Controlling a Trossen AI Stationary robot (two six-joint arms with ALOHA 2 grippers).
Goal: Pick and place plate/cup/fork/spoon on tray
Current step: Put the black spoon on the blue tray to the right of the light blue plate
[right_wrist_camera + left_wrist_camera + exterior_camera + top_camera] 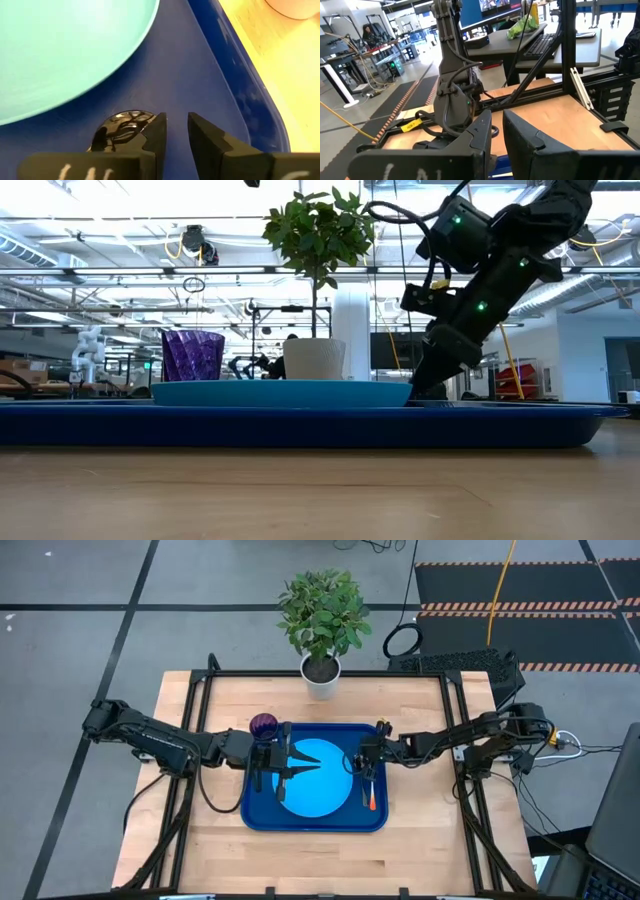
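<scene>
Note the wooden tabletop point(420, 840) on a grey tiled floor point(80, 640). The plate point(315, 778) lies in the tray point(300, 820). Right hand point(176, 131) slightly parted above the spoon point(122, 125); left hand point(497, 131) narrowly parted, empty.

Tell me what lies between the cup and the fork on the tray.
The plate lies between them in the high view, on the tray: the cup sits beyond its left edge, the fork beyond its right.

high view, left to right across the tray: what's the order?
cup → left gripper → plate → fork. The spoon, beside the right gripper, overlaps too much to place.
</scene>
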